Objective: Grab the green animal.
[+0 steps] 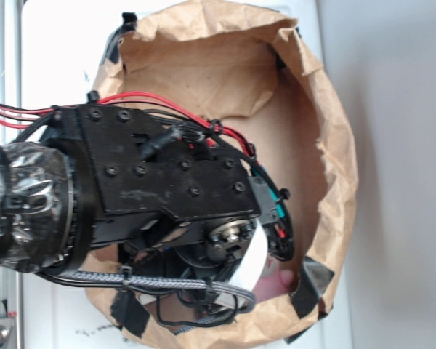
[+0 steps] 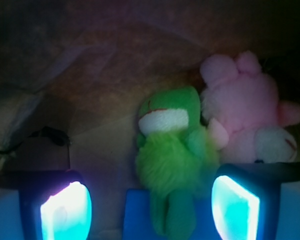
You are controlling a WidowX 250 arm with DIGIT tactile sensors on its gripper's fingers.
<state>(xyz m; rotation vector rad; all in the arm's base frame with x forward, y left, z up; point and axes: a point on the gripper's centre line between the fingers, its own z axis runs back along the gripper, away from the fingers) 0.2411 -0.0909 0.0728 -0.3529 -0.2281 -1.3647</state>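
In the wrist view the green animal (image 2: 172, 160), a fuzzy lime plush with a darker head and a white band, lies on the brown paper floor. Its lower body rests over a blue block (image 2: 140, 215). My gripper (image 2: 150, 210) is open, its two glowing fingertips (image 2: 67, 212) standing on either side of the toy's lower half, the right pad close to it and the left well apart. In the exterior view the black arm (image 1: 167, 182) reaches into the paper bag and hides the green animal.
A pink plush bunny (image 2: 245, 115) lies against the green toy's right side. The crumpled brown paper bag wall (image 1: 327, 145) rings the area. A small dark object (image 2: 50, 135) sits at left on the floor.
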